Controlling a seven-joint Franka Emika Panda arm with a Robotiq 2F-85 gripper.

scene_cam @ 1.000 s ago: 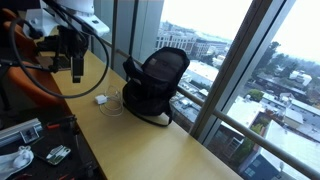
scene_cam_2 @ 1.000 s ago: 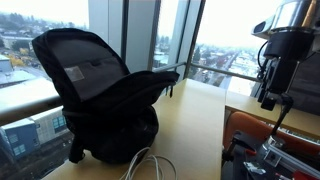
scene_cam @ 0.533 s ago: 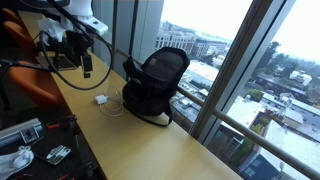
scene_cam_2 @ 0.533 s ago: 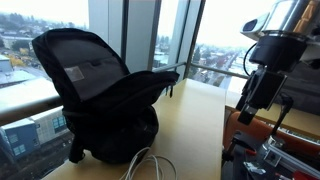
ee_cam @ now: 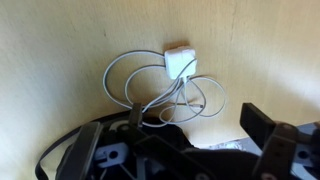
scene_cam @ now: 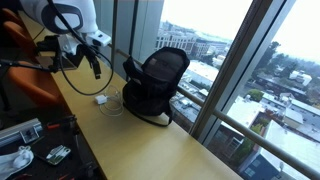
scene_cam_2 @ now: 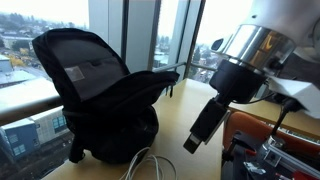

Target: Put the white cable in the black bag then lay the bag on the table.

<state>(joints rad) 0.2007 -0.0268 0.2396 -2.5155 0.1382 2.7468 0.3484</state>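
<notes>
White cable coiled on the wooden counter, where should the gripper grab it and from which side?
Probably grip the thin white coiled cable where its loops cross beside the blocky plug, coming straight down: it lies flat on the tan wooden table, bunched there.

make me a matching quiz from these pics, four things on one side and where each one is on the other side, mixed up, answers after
Things:
1 white cable
2 black bag
3 gripper
4 orange chair

Places:
a standing upright by the window
b in the air over the table, open and empty
c coiled flat on the table
d past the table's edge, on the side away from the window

Pairs: 1-c, 2-a, 3-b, 4-d
</notes>
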